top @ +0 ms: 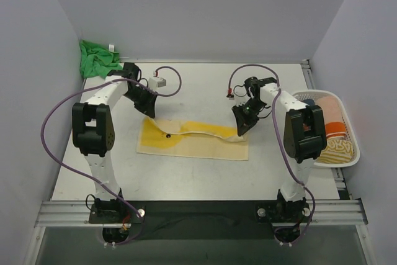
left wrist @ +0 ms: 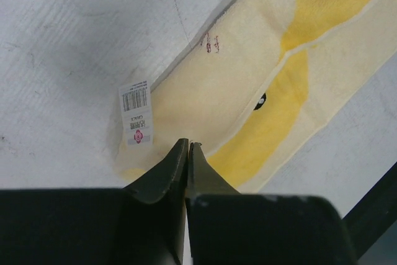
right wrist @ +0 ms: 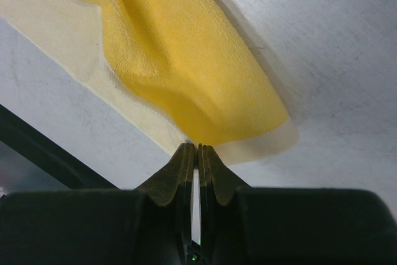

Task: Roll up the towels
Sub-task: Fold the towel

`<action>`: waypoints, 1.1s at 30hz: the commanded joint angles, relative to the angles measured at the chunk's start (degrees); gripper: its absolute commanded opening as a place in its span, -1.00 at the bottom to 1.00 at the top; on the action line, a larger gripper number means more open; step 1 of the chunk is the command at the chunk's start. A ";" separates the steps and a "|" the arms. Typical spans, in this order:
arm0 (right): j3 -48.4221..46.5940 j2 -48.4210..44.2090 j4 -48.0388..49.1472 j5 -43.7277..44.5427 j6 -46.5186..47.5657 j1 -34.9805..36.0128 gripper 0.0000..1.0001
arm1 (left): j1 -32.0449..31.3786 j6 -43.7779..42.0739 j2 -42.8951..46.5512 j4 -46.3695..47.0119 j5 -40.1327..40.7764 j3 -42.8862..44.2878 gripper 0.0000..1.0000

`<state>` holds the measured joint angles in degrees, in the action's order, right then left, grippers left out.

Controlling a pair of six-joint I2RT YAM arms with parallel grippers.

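Observation:
The pale yellow towel lies spread on the table's middle, its far edge raised in a ridge between the grippers. My left gripper is shut on the towel's far left edge, next to its white barcode tag. My right gripper is shut on the towel's far right corner, which is lifted slightly off the table. In both wrist views the jaws stand pressed together at the cloth's edge. The bright green towel lies crumpled at the far left corner, with a small white tag.
A white slatted basket stands at the table's right edge with folded cloths inside. A small white box on a cable is mounted on the left gripper. Purple cables loop off both arms. Walls close in on the back and sides.

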<state>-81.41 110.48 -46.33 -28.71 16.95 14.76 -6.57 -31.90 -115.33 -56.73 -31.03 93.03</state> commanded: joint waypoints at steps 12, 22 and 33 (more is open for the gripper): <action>-8.15 -0.78 -4.38 3.05 0.98 -3.07 -1.00 | 3.93 -0.88 3.00 -5.66 -3.86 6.80 -1.00; -0.87 -6.94 -6.50 2.61 5.81 -2.55 -1.00 | 8.24 -7.29 10.03 -11.65 -4.04 -2.40 -1.00; 7.23 -2.02 -2.02 5.41 4.59 4.13 -1.00 | 7.36 -5.90 10.04 -4.63 0.00 -18.57 -1.00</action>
<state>-74.46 106.50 -48.16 -25.80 21.50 17.67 1.17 -37.69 -105.54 -64.99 -32.16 76.27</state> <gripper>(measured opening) 0.044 0.029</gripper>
